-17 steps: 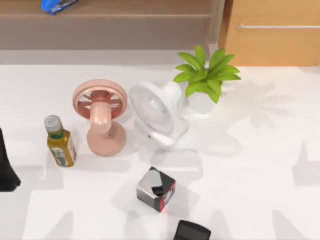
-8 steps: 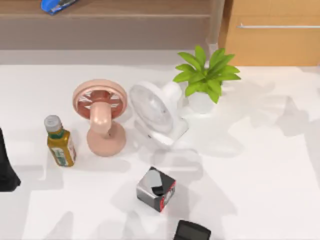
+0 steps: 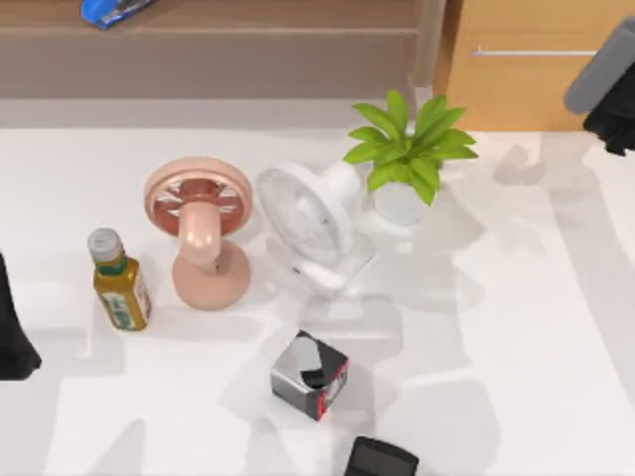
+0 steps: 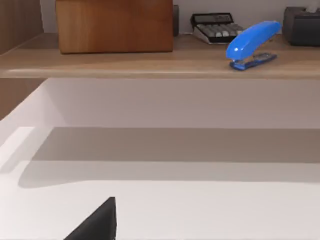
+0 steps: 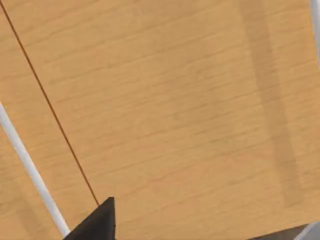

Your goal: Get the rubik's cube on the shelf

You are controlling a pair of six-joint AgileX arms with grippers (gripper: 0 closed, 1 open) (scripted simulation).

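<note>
At the far right edge of the top view, my right arm [image 3: 607,81] hangs over the orange-tan drawer cabinet [image 3: 541,84], up at the back corner beyond the white table [image 3: 526,337]. Its wrist view looks straight onto the cabinet's wood grain, with the metal handle [image 5: 30,167] slanting across and a dark tip of the right gripper [image 5: 96,222] at the edge; whether that gripper is parted or closed I cannot tell. My left arm [image 3: 12,335] sits parked at the left edge of the table, near the green-labelled bottle [image 3: 119,283]. A dark tip of the left gripper [image 4: 97,224] shows in its wrist view, and again I cannot tell if it is apart or together. That view faces the shelf [image 4: 150,65], the long brown ledge along the back, which carries a blue stapler [image 4: 252,42], a grey-keyed calculator [image 4: 216,26], a wooden box [image 4: 115,25] and a dark box [image 4: 302,25]. On the table, a pink fan [image 3: 198,233] and a white fan [image 3: 313,233] stand just beside each other, a potted plant [image 3: 412,149] behind the white one. A grey-black-red box [image 3: 310,375] lies nearer the front, with a dark flat object [image 3: 382,459] at the front edge. Where the rubik's cube is, I cannot tell from these views.
</note>
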